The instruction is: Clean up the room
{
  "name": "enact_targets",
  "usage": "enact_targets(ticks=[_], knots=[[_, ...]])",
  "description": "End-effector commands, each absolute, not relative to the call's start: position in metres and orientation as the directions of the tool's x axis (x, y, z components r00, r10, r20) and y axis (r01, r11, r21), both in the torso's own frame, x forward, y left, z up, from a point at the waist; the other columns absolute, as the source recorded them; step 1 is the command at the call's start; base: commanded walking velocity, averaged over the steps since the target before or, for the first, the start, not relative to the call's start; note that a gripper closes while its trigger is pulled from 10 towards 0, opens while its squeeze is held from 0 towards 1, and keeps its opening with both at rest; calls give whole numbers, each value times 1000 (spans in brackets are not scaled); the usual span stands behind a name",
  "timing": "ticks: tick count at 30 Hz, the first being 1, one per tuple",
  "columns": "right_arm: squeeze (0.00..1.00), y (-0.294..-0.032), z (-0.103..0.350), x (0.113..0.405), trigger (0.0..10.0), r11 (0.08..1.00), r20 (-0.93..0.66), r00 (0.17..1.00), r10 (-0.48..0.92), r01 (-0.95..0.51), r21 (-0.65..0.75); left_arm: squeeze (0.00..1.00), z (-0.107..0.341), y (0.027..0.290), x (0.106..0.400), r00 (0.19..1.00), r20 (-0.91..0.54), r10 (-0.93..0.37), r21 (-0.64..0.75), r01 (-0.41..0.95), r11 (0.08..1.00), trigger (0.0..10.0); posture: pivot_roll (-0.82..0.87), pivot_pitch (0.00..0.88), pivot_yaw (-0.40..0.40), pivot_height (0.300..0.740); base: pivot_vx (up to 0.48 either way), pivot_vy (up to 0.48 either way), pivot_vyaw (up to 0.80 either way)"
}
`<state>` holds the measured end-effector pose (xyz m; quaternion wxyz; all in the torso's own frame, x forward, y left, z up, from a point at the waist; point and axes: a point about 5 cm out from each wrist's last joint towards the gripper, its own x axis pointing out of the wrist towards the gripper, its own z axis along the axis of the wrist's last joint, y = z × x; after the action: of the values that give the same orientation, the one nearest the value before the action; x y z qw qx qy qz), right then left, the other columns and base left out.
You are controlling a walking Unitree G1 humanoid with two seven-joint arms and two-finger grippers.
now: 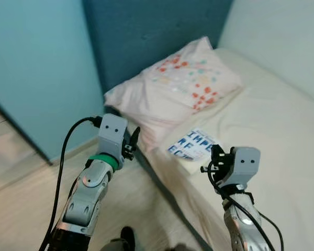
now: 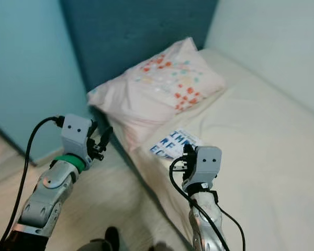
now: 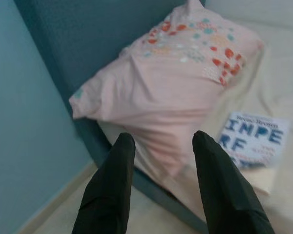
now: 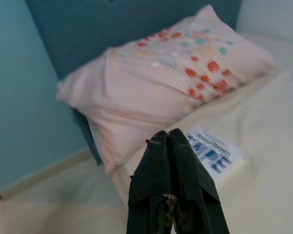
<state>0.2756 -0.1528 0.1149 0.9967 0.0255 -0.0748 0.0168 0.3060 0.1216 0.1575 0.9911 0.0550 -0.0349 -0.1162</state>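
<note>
Left hand (image 1: 134, 137) spread wide over floor (image 1: 26, 193) beside bed (image 1: 282, 120) edge, right hand (image 4: 168, 146) pinched closed above book (image 3: 254, 139) (author line "Brené Brown"), pillow (image 1: 178, 83) overhanging corner

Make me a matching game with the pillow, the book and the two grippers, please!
Things:
1. pillow
2. book
3. left gripper
4. right gripper

Descriptions:
A. fingers shut together
B. pink with red and teal spots, against the headboard
C. fingers spread open
D. white with big blue letters, lying flat on the bed

Pairs: 1-B, 2-D, 3-C, 4-A
</note>
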Motion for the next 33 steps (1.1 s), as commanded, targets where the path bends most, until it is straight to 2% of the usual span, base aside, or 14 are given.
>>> enact_targets(ticks=[1,22,30,33], knots=[[0,-160,105,270,10000,999,113,994,-3,-3,50,0,156,116,305,965,46,-260,126,252,959,10000,-34,126,-3,740,-401,0,0],[0,-162,101,272,10000,998,94,995,-14,8,57,0,154,117,304,965,31,-260,122,255,959,10000,-31,124,1,740,-351,0,0],[0,-167,92,272,10000,995,55,998,-38,32,90,0,131,128,303,960,-131,-246,130,262,956,10000,-26,112,2,740,0,0,-800],[0,-169,88,272,10000,995,40,998,-40,36,94,0,122,138,300,959,-170,-225,199,257,946,10000,-26,112,2,740,0,0,-800]])
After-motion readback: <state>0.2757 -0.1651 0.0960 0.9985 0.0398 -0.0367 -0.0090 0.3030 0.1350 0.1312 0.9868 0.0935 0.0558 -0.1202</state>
